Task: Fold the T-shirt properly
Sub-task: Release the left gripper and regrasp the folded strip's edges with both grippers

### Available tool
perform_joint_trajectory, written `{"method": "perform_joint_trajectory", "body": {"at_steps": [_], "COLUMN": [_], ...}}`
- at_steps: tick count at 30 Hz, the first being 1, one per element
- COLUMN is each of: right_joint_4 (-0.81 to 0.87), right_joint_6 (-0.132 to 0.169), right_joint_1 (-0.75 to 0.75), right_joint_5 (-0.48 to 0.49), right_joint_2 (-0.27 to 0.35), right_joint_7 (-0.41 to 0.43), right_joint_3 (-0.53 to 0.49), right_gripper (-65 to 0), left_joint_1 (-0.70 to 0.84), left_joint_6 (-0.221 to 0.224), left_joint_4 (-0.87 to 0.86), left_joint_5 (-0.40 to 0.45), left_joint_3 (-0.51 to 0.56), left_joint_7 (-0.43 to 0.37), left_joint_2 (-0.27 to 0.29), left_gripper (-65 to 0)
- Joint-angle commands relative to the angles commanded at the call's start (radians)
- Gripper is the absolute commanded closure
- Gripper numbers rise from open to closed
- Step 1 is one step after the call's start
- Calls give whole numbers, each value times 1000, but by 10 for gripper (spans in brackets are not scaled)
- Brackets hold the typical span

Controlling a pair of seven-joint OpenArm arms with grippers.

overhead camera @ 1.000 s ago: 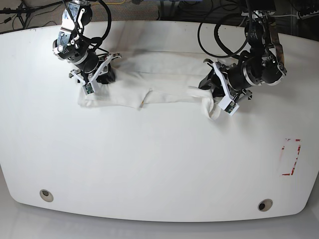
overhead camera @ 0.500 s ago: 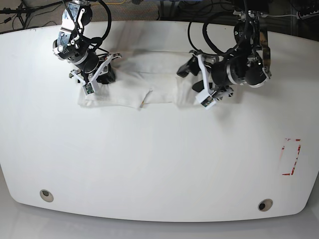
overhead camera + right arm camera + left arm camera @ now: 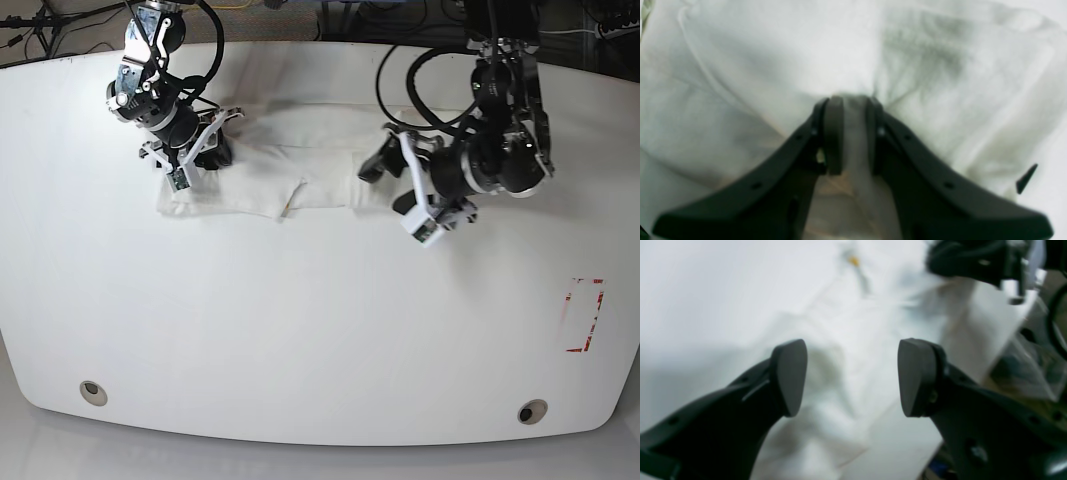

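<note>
Base view shows the white short-sleeved T-shirt [image 3: 335,180] lying in a long, narrow, folded band across the far part of the white tabletop [image 3: 300,330], reaching from under the right arm [image 3: 165,85] to beneath and beyond the left arm [image 3: 500,130]. Its near edge is uneven, with a raised crease close to the right arm.

The right gripper [image 3: 855,135] has its fingertips drawn close together, pinching a ridge of the T-shirt's cotton between them. Fabric spreads out on both sides of the fingers, layered and wrinkled, and a small black neck tag [image 3: 1026,178] shows at the right of the right wrist view, on the shirt's edge.

The left gripper [image 3: 853,378] is spread wide over the shirt, its two dark pads well apart, with nothing pinched between them. Blurred folds of cloth show through the gap, and a small yellow-orange emblem [image 3: 854,260] lies toward the top of the left wrist view.

Past the table edge in the left wrist view is a clear, plastic-looking object [image 3: 1023,363]; whether it is a container, and what it might hold, is too blurred to tell. Two round grommets [image 3: 93,393] sit near the tabletop's near corners, and red markings [image 3: 585,315] lie toward its right side in the base view.
</note>
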Motion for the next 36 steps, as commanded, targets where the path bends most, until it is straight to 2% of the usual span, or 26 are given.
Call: {"method": "perform_joint_trajectory", "body": {"at_steps": [4,7,9,13,15,17,20,23,26,29,32,36], "right_joint_4": [87,152,180,230,244,262,288,295,292,287,278,245], "right_joint_6": [0,0,0,0,0,0,0,0,0,0,0,0], "right_joint_1": [-5,3,11,28,29,31,31,31,31,31,54,101], "right_joint_5": [0,2,0,2,2,2,5,51,135,267,408,519], "right_joint_2": [-3,-23,-35,-55,-68,-78,-101,-127,-127,-127,-127,-109], "right_joint_7": [-14,-66,-94,-149,-178,-201,-218,-219,-219,-238,-293,-410], "right_joint_3": [0,0,0,3,9,11,23,49,98,186,284,408], "right_gripper": [-127,-130,-130,-141,-178,-241,-374,-468,-490,-488,-495,-495], "left_joint_1": [37,51,58,68,69,71,71,71,71,71,71,69], "left_joint_6": [0,0,-3,-8,-8,-8,-8,-8,-8,-8,-8,-8], "left_joint_4": [-23,-81,-121,-199,-222,-242,-265,-278,-298,-330,-371,-422], "left_joint_5": [43,92,107,124,123,124,124,124,126,126,127,127], "left_joint_3": [-25,-25,-25,-26,-26,-26,-28,-28,-28,-28,-28,-26], "left_joint_7": [-112,-190,-209,-221,-227,-227,-227,-229,-236,-256,-281,-295], "left_joint_2": [-68,-98,-109,-107,-107,-107,-109,-121,-126,-130,-147,-155], "left_gripper": [-203,-64,-42,-42,-42,-42,-42,-42,-42,-42,-42,-42]}}
